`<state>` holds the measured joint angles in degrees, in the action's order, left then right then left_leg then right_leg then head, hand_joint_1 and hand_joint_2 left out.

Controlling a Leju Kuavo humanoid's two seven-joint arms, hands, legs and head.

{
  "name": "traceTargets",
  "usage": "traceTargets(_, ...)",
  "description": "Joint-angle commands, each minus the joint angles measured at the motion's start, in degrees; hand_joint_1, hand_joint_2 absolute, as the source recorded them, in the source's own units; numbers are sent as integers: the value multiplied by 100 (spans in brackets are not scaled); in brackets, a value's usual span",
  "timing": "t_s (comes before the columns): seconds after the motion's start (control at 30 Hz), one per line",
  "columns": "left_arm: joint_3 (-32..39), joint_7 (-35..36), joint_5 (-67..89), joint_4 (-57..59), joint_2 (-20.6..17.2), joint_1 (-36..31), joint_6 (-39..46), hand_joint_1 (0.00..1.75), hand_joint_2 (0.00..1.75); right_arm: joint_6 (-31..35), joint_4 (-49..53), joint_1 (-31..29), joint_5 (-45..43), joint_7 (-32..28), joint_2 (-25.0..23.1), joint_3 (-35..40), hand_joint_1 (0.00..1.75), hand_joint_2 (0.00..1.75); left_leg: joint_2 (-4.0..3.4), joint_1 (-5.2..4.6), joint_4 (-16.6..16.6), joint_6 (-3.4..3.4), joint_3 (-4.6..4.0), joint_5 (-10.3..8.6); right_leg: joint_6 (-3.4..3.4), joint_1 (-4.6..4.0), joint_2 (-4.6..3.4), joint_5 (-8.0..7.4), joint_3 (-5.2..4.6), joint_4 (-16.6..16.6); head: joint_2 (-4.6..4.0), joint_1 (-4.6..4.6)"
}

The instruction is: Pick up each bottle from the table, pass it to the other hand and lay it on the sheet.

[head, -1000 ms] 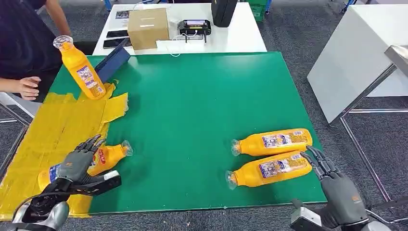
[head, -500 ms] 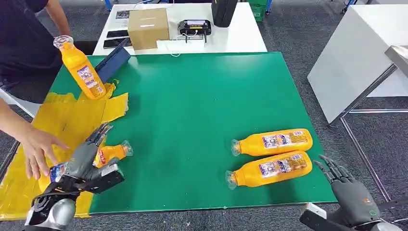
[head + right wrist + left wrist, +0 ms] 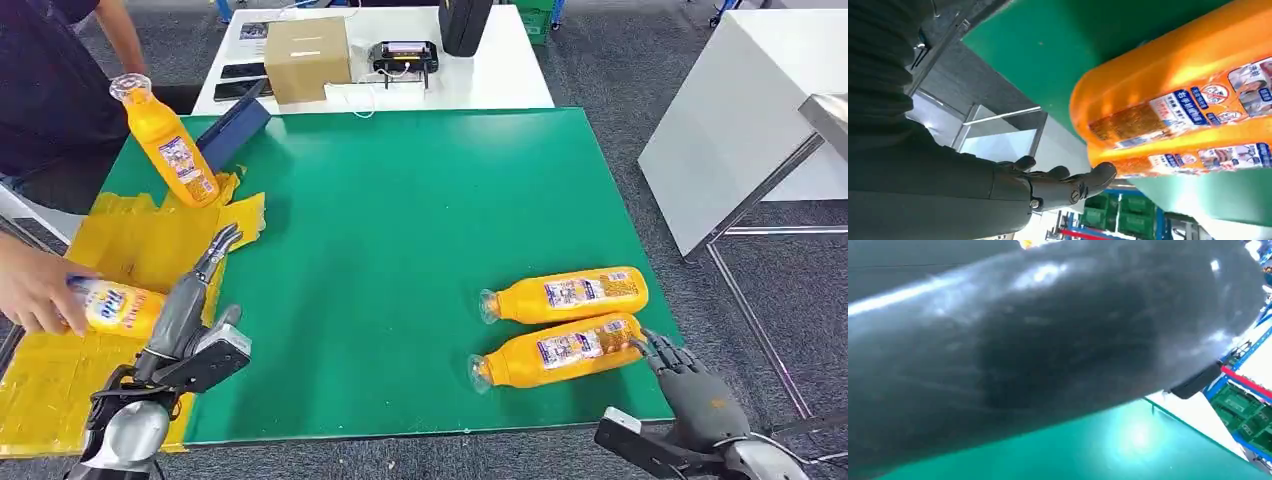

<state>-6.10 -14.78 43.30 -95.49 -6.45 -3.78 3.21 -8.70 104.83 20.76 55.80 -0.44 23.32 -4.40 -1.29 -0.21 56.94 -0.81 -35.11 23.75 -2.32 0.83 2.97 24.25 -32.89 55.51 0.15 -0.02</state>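
Left hand (image 3: 185,315) released, fingers (image 3: 215,250) straight over the yellow sheet (image 3: 150,250). Right hand (image 3: 695,390) released, fingers (image 3: 655,348) close to the nearer orange bottle (image 3: 560,350) on the bench (image 3: 400,230).

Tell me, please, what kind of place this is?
Probably a robot test lab or workshop: a green mat covers a work table, a white bench behind it carries a cardboard box and an electronic device, and the floor is grey carpet.
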Motion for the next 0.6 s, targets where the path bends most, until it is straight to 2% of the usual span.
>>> traceTargets(0.03, -114, -16, -85, 26, 79, -236, -63, 0, 0, 103, -936, -970, 232, 159, -18, 797, 0, 175, -9, 10, -3, 7, 34, 12, 9, -6, -43, 1, 36, -14, 0, 2)
traceTargets(0.33, -115, -16, -85, 33, 79, -237, -61, 0, 0, 107, -907, -916, 229, 161, -2, 784, 0, 175, 6, 4, -2, 3, 11, 4, 6, -2, -11, 2, 19, -8, 0, 0)
traceTargets(0.5, -127, -22, -113, 65, 91, -319, -73, 0, 0, 77, -1131, -1272, 427, 180, -32, 1058, 0, 175, 7, 13, 0, 9, 39, 14, 14, -7, -37, 8, 47, -11, 0, 2)
traceTargets(0.6, -130, -27, -128, 91, 96, -360, -84, 0, 0, 10, -1261, -1361, 469, 183, 12, 1198, 0, 175, 5, 6, -2, 4, 14, 3, 7, -4, -19, 0, 20, -9, 0, 0)
